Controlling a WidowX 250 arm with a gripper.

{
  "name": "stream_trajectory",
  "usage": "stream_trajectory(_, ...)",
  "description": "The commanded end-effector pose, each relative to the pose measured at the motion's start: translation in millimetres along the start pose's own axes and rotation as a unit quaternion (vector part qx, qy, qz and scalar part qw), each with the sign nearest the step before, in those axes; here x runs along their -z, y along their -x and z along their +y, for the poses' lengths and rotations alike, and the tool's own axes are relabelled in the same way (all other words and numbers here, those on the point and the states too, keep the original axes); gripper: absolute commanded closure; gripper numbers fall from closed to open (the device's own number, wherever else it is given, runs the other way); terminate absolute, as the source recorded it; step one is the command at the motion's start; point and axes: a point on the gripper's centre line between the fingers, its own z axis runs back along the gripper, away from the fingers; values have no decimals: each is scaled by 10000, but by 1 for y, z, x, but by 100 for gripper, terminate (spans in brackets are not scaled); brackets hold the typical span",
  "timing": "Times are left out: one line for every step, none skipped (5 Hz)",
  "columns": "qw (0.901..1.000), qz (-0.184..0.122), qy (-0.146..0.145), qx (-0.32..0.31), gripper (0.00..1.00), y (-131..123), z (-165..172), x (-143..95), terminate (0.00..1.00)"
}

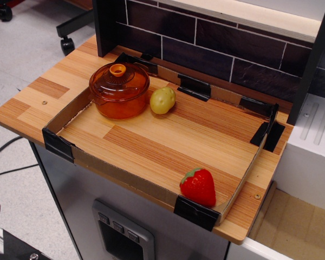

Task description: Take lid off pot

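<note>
No legible text, label, brand, number or sign appears anywhere in the view. The lid (119, 78), the pot (119, 100) and the wooden bench (151, 135) carry plain, unmarked surfaces. The small buttons on the grey panel (119, 230) below the bench are too small to show any marking.

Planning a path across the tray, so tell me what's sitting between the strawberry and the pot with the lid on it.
Nothing. In the observation.image view, only bare wood of the tray floor runs between the strawberry and the pot. The potato sits beside the pot, off that line.
</note>
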Motion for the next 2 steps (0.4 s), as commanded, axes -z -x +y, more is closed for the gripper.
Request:
stream_trajectory(10000,0,0,0,0,0,0,0,0)
stream_trajectory(9989,43,50,466,0,8,1,25,0)
